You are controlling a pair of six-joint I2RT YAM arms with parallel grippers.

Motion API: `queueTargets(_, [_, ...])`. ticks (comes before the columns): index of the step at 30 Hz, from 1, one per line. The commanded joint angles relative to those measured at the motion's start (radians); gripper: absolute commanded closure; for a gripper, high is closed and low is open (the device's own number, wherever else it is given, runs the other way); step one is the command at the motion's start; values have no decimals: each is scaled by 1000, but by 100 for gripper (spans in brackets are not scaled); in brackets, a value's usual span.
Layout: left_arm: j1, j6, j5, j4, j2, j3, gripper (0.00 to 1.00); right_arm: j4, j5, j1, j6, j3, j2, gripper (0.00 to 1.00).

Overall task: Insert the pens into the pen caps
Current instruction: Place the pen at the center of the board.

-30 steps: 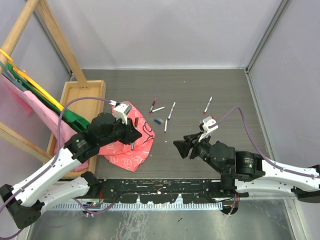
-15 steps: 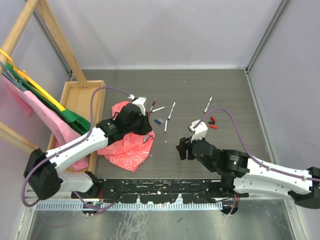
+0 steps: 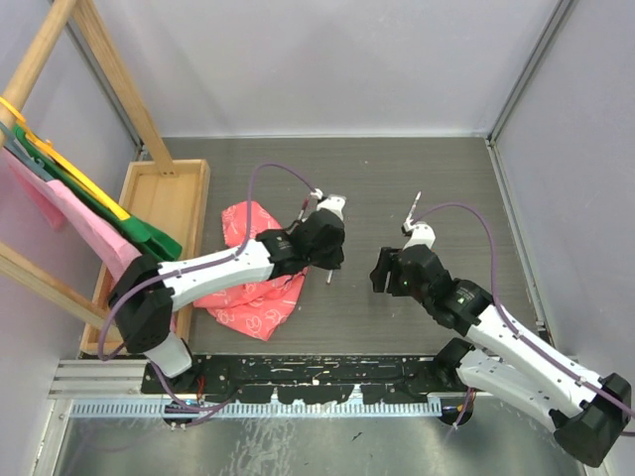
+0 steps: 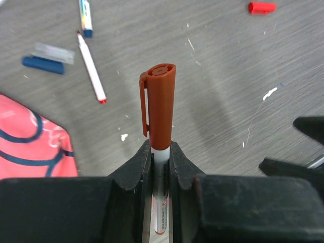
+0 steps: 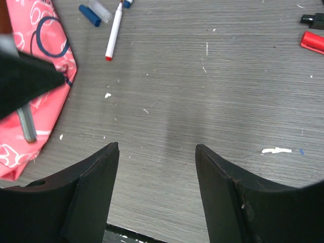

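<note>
Direction matters most here. The left pincer (image 4: 161,148) is closed on a white-barrelled pen (image 4: 159,156). It grips the barrel just under a dark red cap (image 4: 158,106) that sits over the pen's upper end. This pen stands across the pincer's fingers, with the cap end pointing up. As far as I can judge, the cap is already seated, so this pair looks finished and needs only to be put down.

The right pincer (image 5: 157,149) stands open and holds nothing; between its fingers only the bare surface (image 5: 212,101) shows.

The next loose pen seems to be the red-tipped pen (image 5: 114,31). From the right pincer it lies ahead and to the left, well apart, beyond the corner of the pink cloth (image 5: 38,55). Its long axis runs nearly straight away from the pincer, leaning a little, with the red tip at the near end. The open jaws stand left and right, so they are already across the barrel. I think the move asks mainly for a reach forward and left, with little turning of the wrist. The left arm is nearer to this pen, but it is occupied.

The red cap (image 5: 313,41) lies the opposite way, ahead and far to the right, on the right arm's side. A blue cap (image 5: 90,15) lies near the far end of the red-tipped pen.
</note>
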Motion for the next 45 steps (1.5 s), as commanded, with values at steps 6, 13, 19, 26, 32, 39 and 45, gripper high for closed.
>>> queueTargets(6, [-54, -216, -169, -95, 60, -19, 100, 44, -212, -167, 6, -16, -33, 32])
queueTargets(13, [-45, -225, -203, -137, 101, -37, 100, 45, -213, -167, -20, -19, -27, 32])
queueTargets(19, [-20, -235, -176, -115, 163, -40, 100, 48, -226, -167, -45, -14, -13, 32])
queueTargets(26, [-6, -236, -167, -105, 213, -24, 100, 57, -261, -167, -26, -41, -39, 32])
queueTargets(32, [2, -221, -161, -122, 263, 11, 96, 71, -282, -168, -19, -54, -41, 32])
queueTargets(39, [12, -222, -161, -127, 283, 11, 87, 74, -280, -167, -31, -50, -37, 32])
queueTargets(45, [15, -232, -165, -124, 263, -7, 80, 74, -284, -167, -35, -39, -38, 32])
